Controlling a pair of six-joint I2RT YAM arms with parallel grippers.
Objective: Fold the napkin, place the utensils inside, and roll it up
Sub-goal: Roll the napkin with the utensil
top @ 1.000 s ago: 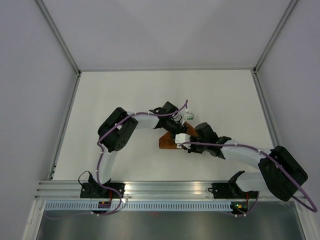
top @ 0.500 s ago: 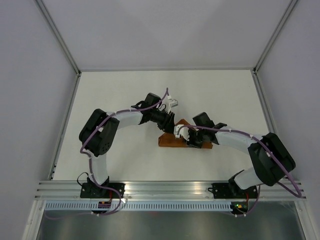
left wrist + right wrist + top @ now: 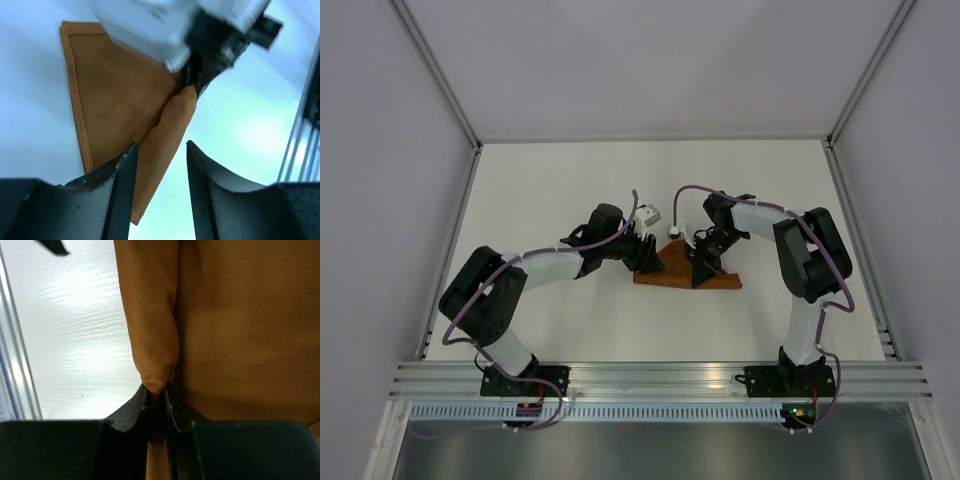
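Your napkin [image 3: 665, 278] lies partly folded; right fingers [image 3: 131, 416] pinch its ridge, left fingers [image 3: 120, 192] gape empty; rolling remains.

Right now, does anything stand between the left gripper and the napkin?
Nothing visible does. The left gripper is open and faces the napkin directly; a raised fold of it runs toward the gap of the jaws. The right gripper pinches that same fold at its far end, not in between.
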